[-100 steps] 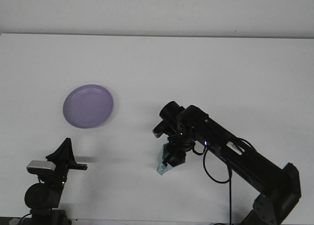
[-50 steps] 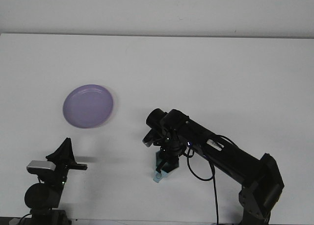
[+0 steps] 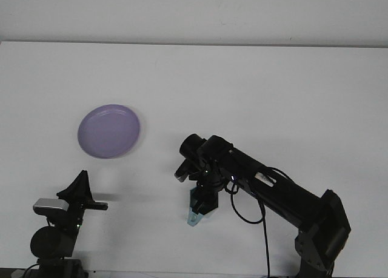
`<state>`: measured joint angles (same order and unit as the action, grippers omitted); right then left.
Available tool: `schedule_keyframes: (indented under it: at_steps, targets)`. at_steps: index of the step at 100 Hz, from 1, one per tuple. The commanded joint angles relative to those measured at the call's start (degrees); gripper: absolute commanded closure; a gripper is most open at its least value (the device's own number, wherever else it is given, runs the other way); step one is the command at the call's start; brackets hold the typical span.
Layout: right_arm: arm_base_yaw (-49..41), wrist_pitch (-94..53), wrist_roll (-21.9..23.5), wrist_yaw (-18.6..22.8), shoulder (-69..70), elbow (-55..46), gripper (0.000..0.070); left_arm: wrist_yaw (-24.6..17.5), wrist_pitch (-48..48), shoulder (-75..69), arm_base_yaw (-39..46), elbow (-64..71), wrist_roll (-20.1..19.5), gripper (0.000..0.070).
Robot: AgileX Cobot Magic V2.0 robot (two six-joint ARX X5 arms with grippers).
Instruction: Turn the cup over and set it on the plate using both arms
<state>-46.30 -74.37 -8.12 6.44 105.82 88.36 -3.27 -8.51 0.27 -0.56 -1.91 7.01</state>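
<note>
Front view: right gripper pinches the teal cup, mostly hidden behind its fingers. Left gripper closed and empty. Plate sits well apart.

White table filling most of the view, plain pale wall behind, even light

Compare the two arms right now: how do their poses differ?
The right arm stretches out over the table, its gripper down at the teal cup. The left arm sits folded at the near edge, its gripper holding nothing, well short of the purple plate. Both are black.
</note>
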Motion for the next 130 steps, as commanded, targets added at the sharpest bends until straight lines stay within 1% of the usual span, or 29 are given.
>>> schedule_keyframes:
  at_steps: [1, 12, 16, 25, 29, 36, 47, 63, 69, 72, 83, 89, 96, 104, 112, 120, 130]
  targets:
    - [-0.61, 0.22, -1.20, 0.15, 1.18, 1.31, 0.0407, 0.07, -0.50, -0.02, -0.07, 1.09, 0.22, 0.0688]
    - [-0.37, -0.24, -1.36, -0.33, 1.01, 1.73, 0.0404, 0.09, -0.52, -0.02, -0.07, 1.09, 0.22, 0.0688]
    - [0.00, -1.27, -1.36, -0.35, 0.76, 2.36, 0.0390, 0.09, -0.52, -0.02, -0.07, 1.09, 0.24, 0.0688]
    - [0.72, -4.07, -1.31, -0.35, 0.63, 4.96, 0.0289, 0.09, -0.52, -0.02, -0.07, 1.09, 0.24, 0.0688]
    - [0.94, -4.15, -0.76, -0.31, 0.44, 6.21, 0.0264, 0.07, -0.52, -0.02, -0.07, 1.09, 0.31, 0.0688]
    - [1.40, -4.15, -0.46, -0.26, -1.29, 8.09, 0.0263, 0.09, -0.55, -0.02, -0.07, 1.09, 1.70, 0.0688]
    - [1.70, -4.15, -0.26, -0.44, -3.87, 11.87, 0.0263, 0.07, -0.57, -0.02, -0.07, 1.09, 1.97, 0.0688]
    - [2.99, -2.93, 0.59, -0.46, -9.51, 15.82, 0.0264, 0.04, -0.63, -0.02, -0.07, 0.79, 6.88, 0.0688]
    - [3.82, -0.33, 1.42, -0.48, -12.31, 15.91, 0.0265, -0.20, -0.66, -0.02, -0.07, 0.44, 9.53, 0.0688]
    - [4.42, 1.44, 1.92, -0.46, -13.73, 15.89, 0.0265, -0.85, -0.59, -0.02, -0.07, 0.17, 10.78, 0.0688]
    - [6.86, 7.91, 2.40, -0.48, -18.93, 15.45, 0.0270, -4.87, -0.59, -0.02, -0.07, -1.11, 12.28, 0.0688]
    - [8.35, 11.10, 2.62, -0.50, -21.88, 14.51, 0.0271, -6.62, -0.46, 0.02, -0.11, -2.14, 13.92, 0.0688]
    - [10.14, 14.64, 2.80, -0.87, -25.66, 12.04, 0.0273, -7.96, 0.17, 0.15, -0.11, -3.87, 16.66, 0.0688]
    - [12.44, 19.43, 2.93, -2.49, -30.97, 6.45, 0.0288, -9.09, 2.23, 1.09, -0.20, -6.82, 18.14, 0.0688]
    - [14.99, 25.51, 3.78, -3.91, -37.48, -1.97, 0.0288, -10.80, 5.81, 3.06, -0.28, -10.80, 17.94, 0.0687]
    - [17.70, 32.94, 5.49, -4.22, -44.83, -12.00, 0.0288, -13.09, 10.08, 6.27, -0.33, -15.21, 17.53, 0.0687]
    - [21.00, 41.88, 7.58, -6.12, -53.92, -24.20, 0.0288, -16.35, 15.63, 11.67, -0.74, -20.63, 14.99, 0.0687]
